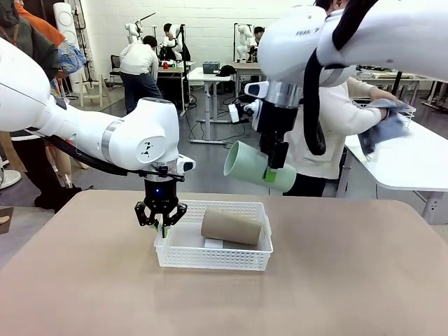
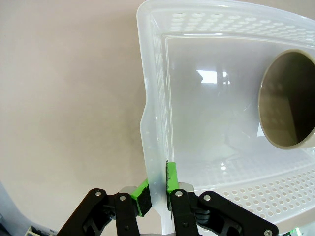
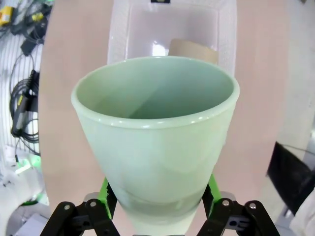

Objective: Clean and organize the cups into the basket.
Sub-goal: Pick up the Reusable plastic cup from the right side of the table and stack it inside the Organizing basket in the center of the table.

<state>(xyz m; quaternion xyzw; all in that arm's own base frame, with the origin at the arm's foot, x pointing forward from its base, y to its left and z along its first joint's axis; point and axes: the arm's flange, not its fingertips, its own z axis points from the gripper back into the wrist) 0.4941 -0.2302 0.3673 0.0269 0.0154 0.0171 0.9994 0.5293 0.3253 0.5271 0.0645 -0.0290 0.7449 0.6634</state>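
The white lattice basket sits mid-table with a tan-brown cup lying on its side inside. My left gripper is shut on the basket's left short wall; in the left wrist view its green pads pinch that wall, and the brown cup's mouth faces me. My right gripper hangs high above the basket's far right, shut on the pale mint-green cup, tilted with its mouth to the left. In the right wrist view the green cup sits between the fingers over the basket.
A person in a white top stands behind the far table edge, holding a blue cloth over a white side table at the right. Bare tan tabletop lies in front and to both sides.
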